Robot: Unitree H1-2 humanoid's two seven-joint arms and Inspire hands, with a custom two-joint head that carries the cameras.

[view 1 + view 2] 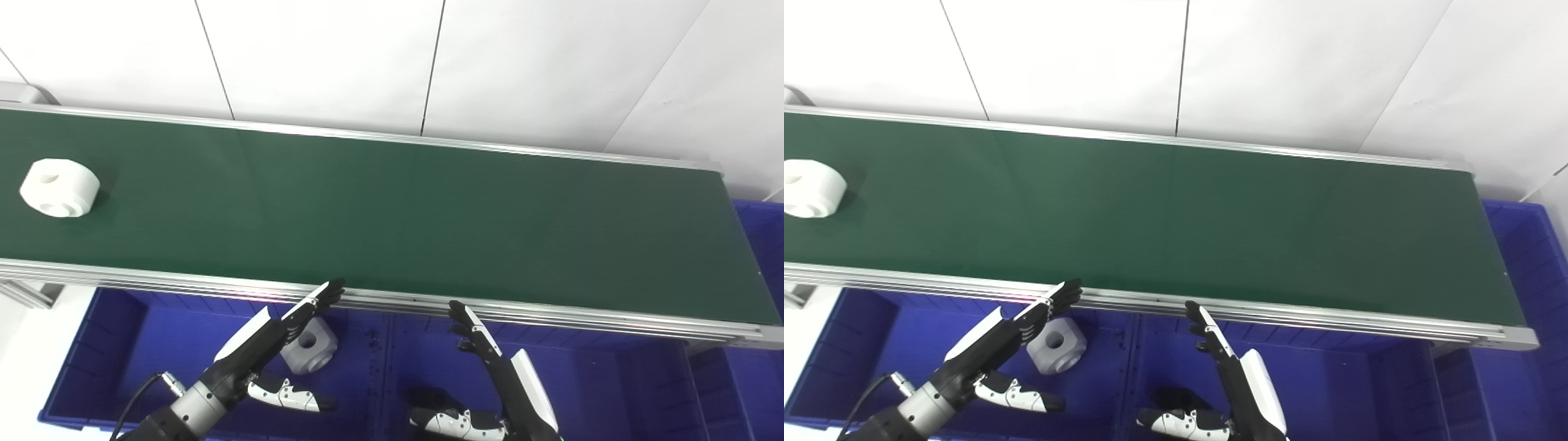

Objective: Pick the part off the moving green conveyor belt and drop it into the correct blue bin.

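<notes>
A white round part (59, 187) with holes lies on the green conveyor belt (392, 220) at its far left; it also shows in the right eye view (811, 188). My left hand (269, 340) is open, fingers stretched out, held over the left blue bin (104, 349) just below the belt's near rail. My right hand (490, 367) is open too, fingers pointing up, over the middle blue bin (612, 380). Both hands are empty and far from the part. A white cube-like part (309, 346) with a hole lies in the left bin behind my left hand.
The belt's aluminium near rail (551, 315) runs just above both hands. Another blue bin (762, 245) stands at the belt's right end. A white panelled wall (392, 61) is behind the belt.
</notes>
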